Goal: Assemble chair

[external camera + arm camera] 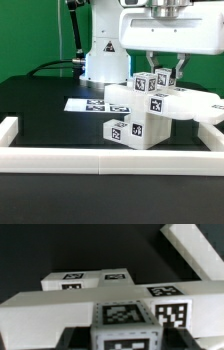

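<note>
Centrally, the chair (140, 110) is seen as a cluster of white blocky parts bearing black-and-white square tags, resting on the black desk (40, 110) just inside the low white border wall (100, 158). A chunky lower block (128, 129) with tags on its near faces sits beneath a broader flat piece (135, 97), and a small tagged post (152, 84) rises from the top of the chair. The post is flanked by the two dark fingers of the end effector (160, 72), which is lowered from above; the fingers are set narrowly to either side of the post, apparently closed on it, though actual contact cannot be confirmed. In the wrist view the same post (124, 324) is seen close up with a tag on its face, framed by dark finger shapes at both sides, and behind it the flat piece (110, 300) stretches across with a tag on its upper surface. Further behind the chair, another tagged block (88, 279) is visible, and a long white piece (195, 252) lies at an angle on the desk. Behind the chair in the exterior view, the marker board (85, 103) lies flat, and beyond that the white robot base (102, 55) stands.
</note>
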